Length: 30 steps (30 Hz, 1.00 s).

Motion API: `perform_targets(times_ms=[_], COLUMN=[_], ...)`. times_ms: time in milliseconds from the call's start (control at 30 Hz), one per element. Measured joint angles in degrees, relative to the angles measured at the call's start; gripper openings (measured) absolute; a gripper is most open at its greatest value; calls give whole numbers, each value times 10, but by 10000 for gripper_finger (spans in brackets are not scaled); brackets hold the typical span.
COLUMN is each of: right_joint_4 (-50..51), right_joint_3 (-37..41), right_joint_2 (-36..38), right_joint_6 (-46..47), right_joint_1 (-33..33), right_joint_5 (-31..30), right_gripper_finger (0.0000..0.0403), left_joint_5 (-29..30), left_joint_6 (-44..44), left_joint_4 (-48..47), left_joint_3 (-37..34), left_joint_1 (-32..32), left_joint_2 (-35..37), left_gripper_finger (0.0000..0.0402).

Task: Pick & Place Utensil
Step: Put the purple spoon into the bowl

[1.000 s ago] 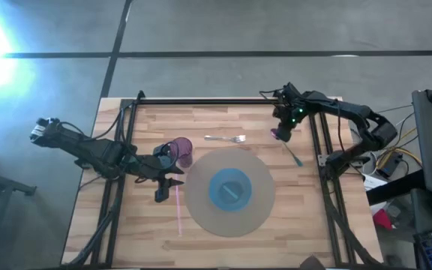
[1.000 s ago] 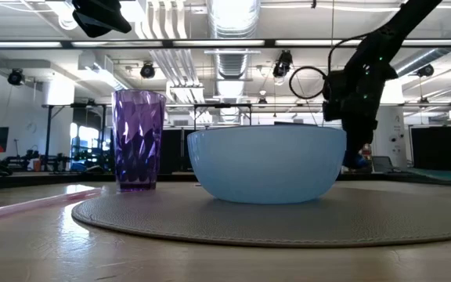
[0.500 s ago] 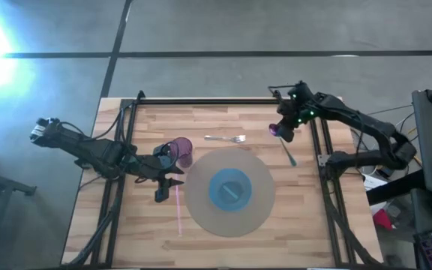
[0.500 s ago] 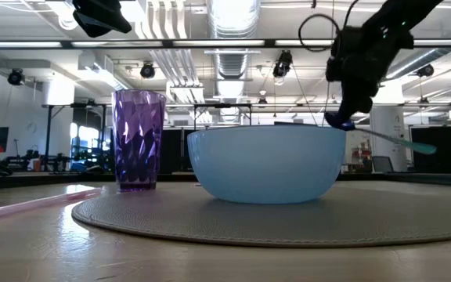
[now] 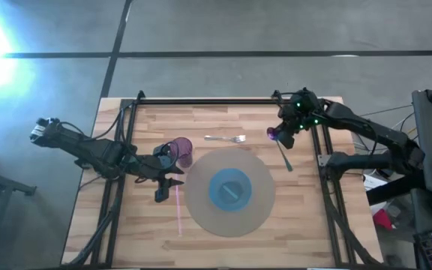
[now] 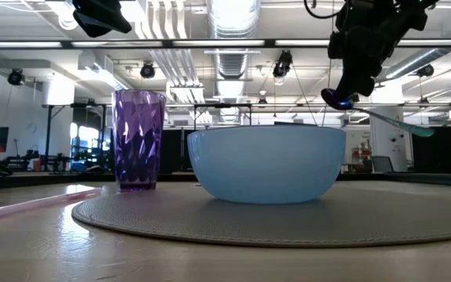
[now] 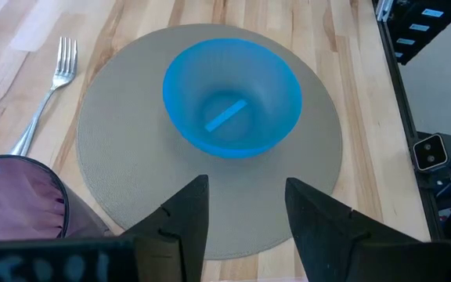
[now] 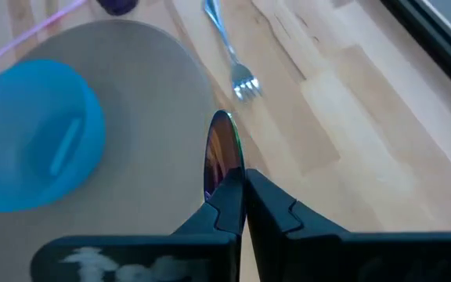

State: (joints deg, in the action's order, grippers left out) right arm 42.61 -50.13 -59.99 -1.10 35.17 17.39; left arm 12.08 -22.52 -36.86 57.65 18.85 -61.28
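My right gripper (image 5: 282, 136) is shut on a spoon with an iridescent purple bowl (image 8: 221, 153) and a teal handle (image 5: 285, 157). It hangs above the table's right far part, right of the fork (image 5: 226, 138). The low view shows the spoon (image 6: 366, 110) well above the table. A blue bowl (image 5: 231, 188) stands on a round grey mat (image 5: 201, 210). My left gripper (image 7: 245, 210) is open and hovers at the mat's left edge, next to a purple cup (image 5: 183, 151). My right gripper pinches the spoon between its two fingers (image 8: 237, 200) at the neck, just behind the spoon's bowl (image 8: 224, 168). The fingers come from above, slanting down, and lie across the spoon. The spoon is lifted clear, and its handle (image 6: 402, 125) slopes down away from the fingers.
A pink straw (image 5: 178, 208) lies on the wood left of the mat. The steel fork (image 8: 229, 51) rests flat beyond the mat's far edge. Black frame rails (image 5: 325, 187) run along the table's left, right and far sides.
My right gripper has risen, carrying the spoon from table level up clear of the wood, and has drifted slightly toward the near edge. The spoon's handle, lying on the table a second ago, now hangs in the air.
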Motion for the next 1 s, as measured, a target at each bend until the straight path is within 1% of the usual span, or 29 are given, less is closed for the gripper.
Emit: perform_targets(times_ms=[167, 267, 600, 767, 900, 1000], right_joint_4=[0, 0, -2, -1, -1, -8], right_joint_3=[-1, -7, -65, -91, -111, -123], right_joint_2=[15, 26, 38, 37, 36, 32], right_joint_6=[43, 63, 121, 153, 187, 210], right_joint_1=[-44, -68, -140, -191, -242, -285], right_joint_5=[-28, -31, -61, -102, -146, -178], right_gripper_finger=[8, 8, 8, 8, 8, 8], left_joint_5=[0, 0, 0, 0, -1, -2], left_joint_6=[0, 0, -6, -6, -1, -3], left_joint_4=[0, 0, 0, 0, -2, -3], left_joint_3=[0, 0, 0, 0, 0, 0], left_joint_1=[0, 0, -1, -4, -4, -4], left_joint_2=[0, 0, 0, 0, 0, 0], left_gripper_finger=[161, 161, 161, 161, 161, 169])
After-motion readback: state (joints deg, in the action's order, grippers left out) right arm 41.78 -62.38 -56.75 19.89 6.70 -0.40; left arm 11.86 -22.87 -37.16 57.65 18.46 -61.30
